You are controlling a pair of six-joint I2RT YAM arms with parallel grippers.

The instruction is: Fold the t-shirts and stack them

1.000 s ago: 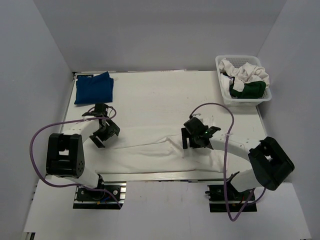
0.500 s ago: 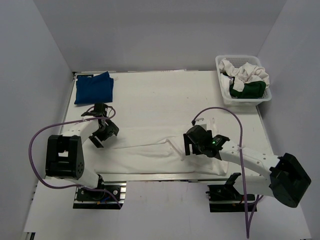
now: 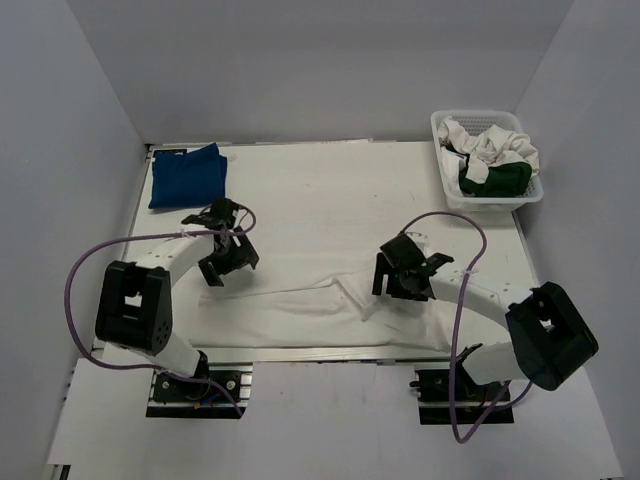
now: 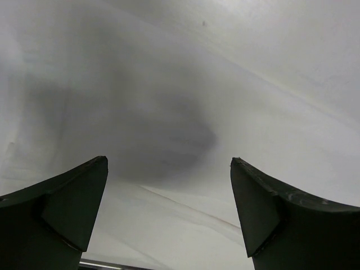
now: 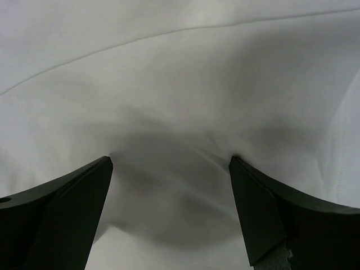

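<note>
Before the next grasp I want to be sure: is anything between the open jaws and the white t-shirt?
Nothing visible. Under the left gripper and the right gripper, both wrist views show only the white t-shirt, bare between the jaws.

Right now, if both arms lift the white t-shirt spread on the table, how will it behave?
Probably floppy: the white t-shirt lies flat with soft creases, so it would likely sag between pinch points. Pushed, it would probably bunch rather than slide, like the ridge near its middle.
</note>
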